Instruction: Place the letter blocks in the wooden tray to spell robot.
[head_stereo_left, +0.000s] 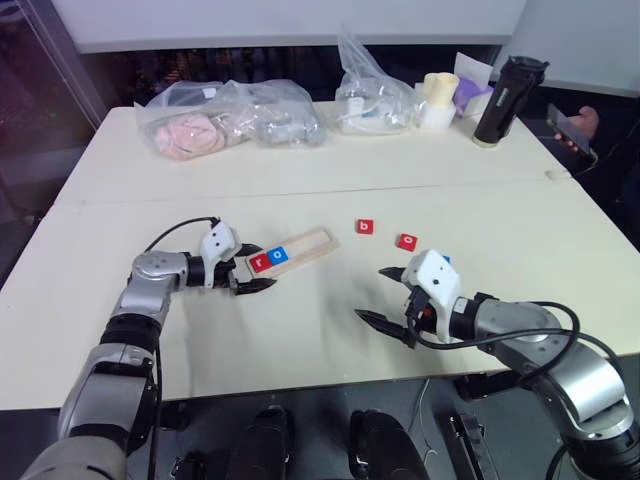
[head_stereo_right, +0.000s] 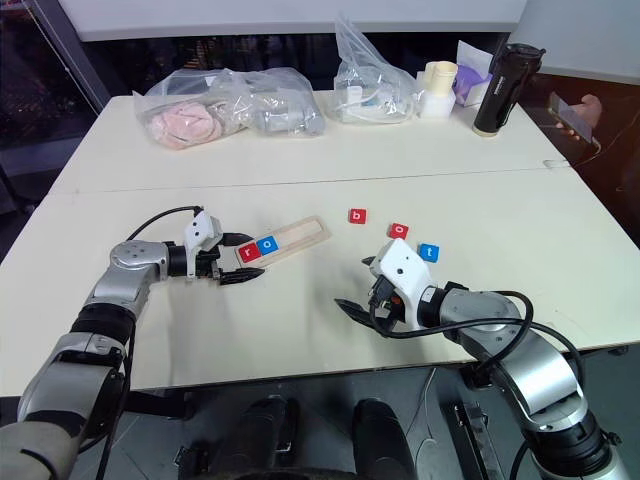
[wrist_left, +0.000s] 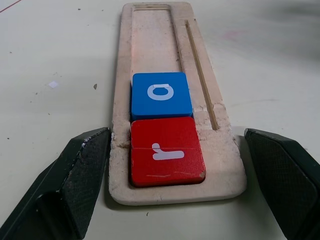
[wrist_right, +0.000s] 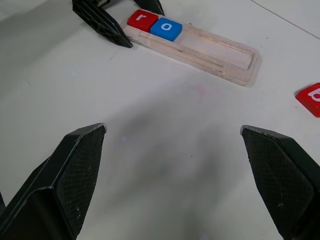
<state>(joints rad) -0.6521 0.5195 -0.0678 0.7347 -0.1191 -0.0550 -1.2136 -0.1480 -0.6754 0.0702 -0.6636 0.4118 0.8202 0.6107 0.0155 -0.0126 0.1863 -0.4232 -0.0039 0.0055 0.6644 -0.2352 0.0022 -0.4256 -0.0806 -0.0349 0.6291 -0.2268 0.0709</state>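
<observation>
Looking down from the head: wooden tray (head_stereo_left: 291, 251) at centre of the table (head_stereo_left: 330, 190), red r block (head_stereo_left: 260, 262) and blue o block (head_stereo_left: 279, 255) seated; red b block (head_stereo_left: 364, 226) right of it. Left wrist view: left tool (wrist_left: 175, 165) spread around the tray's end. Right wrist view: right tool (wrist_right: 172, 150) spread, empty.

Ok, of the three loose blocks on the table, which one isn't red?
The t block, blue, lying nearest the right gripper. The loose b block and o block beyond it are both red.
</observation>
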